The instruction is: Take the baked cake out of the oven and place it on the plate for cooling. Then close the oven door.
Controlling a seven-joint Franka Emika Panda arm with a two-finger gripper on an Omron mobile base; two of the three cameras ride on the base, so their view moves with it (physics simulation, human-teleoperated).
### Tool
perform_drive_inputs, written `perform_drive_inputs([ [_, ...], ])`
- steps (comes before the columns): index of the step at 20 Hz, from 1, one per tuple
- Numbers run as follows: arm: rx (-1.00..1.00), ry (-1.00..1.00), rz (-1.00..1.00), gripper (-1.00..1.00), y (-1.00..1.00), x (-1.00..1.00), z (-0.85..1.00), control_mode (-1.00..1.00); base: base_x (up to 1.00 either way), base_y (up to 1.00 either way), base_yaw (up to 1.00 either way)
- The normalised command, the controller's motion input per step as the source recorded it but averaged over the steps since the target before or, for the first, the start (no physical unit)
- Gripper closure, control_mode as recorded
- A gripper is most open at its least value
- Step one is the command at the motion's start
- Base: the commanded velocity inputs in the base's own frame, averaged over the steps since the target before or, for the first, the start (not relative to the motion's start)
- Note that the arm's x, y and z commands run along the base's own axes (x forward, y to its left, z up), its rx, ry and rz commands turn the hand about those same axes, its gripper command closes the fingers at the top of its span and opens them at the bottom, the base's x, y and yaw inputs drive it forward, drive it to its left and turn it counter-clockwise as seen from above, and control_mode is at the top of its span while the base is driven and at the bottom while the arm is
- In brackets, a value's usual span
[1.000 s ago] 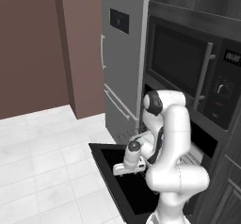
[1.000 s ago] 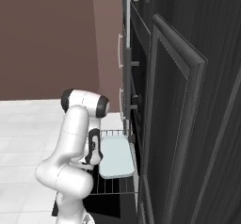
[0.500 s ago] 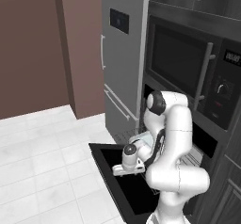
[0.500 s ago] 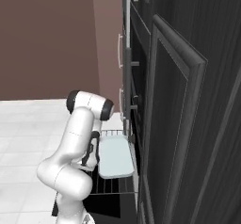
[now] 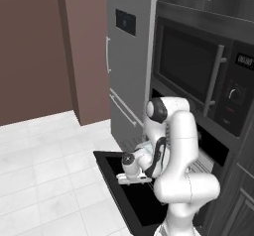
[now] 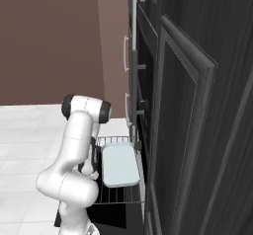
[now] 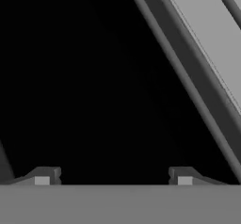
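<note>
Black microwave [image 5: 198,76] with vertical handle, grey fridge [image 5: 130,56] beside it, white tiled floor [image 5: 44,180].

Brown wall [image 5: 34,46], white tiled floor [image 5: 44,180], dark cabinets [image 6: 197,130].

Glossy white rounded arm [image 5: 178,146] links, black joint bands, small dark fingertips [image 7: 43,176].

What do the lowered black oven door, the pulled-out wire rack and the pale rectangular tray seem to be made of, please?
Lowered black oven door: looks like glossy dark glass, flat and uniform.
Pulled-out wire rack: thin grey bars, probably metal.
Pale rectangular tray: smooth, matte, light grey-blue; metal or ceramic, unclear.
</note>
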Motion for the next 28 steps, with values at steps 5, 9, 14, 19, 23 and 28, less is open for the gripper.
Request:
perform_drive_inputs([
  [5,-0.07,0.0,-0.12,-1.0,-0.31,0.56,-0.1,-1.0,0.0,0.0,0.0],
  [9,-0.06,0.0,-0.14,-1.0,-0.52,0.59,-0.07,-1.0,0.0,0.0,0.0],
  [14,-0.04,0.0,-0.15,-1.0,-0.68,0.62,-0.04,-1.0,0.0,0.0,0.0],
  [19,-0.04,0.0,-0.14,-1.0,-0.79,0.6,-0.07,-1.0,0.0,0.0,0.0],
  [23,-0.04,0.0,-0.13,-1.0,-0.81,0.56,-0.1,-1.0,0.0,0.0,0.0],
  [28,-0.03,0.0,-0.12,-1.0,-0.75,0.53,-0.11,-1.0,0.0,0.0,0.0],
])
